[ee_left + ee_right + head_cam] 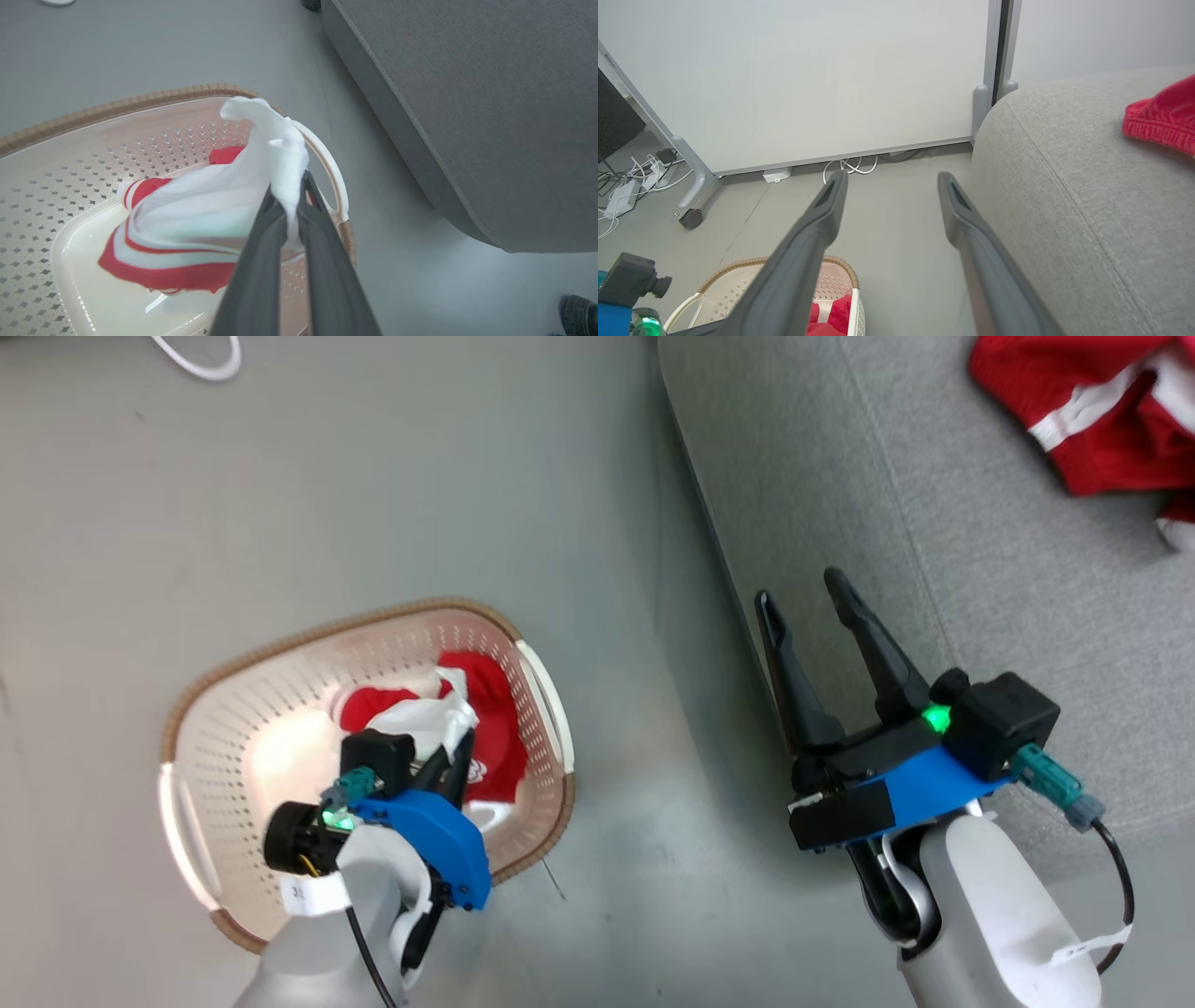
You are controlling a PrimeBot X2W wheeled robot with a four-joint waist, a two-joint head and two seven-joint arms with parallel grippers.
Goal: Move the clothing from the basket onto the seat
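The cream basket (308, 637) with a brown rim stands on the grey floor at the lower left. My left gripper (457, 751) reaches into it and is shut on a white fold of the red and white clothing (495, 728). In the left wrist view the gripper (289, 189) pinches that cloth (196, 210) and lifts it partly above the basket (117, 108) floor. A second red garment (1102, 420) lies on the grey seat (934, 523) at the upper right. My right gripper (798, 588) hovers open over the seat's front edge, holding nothing.
A white cable (201, 359) lies on the floor at the top left. In the right wrist view a pale panel on a castor (691, 218) stands behind, with cables (850, 165) under it. A dark object (579, 315) sits by the seat (490, 116).
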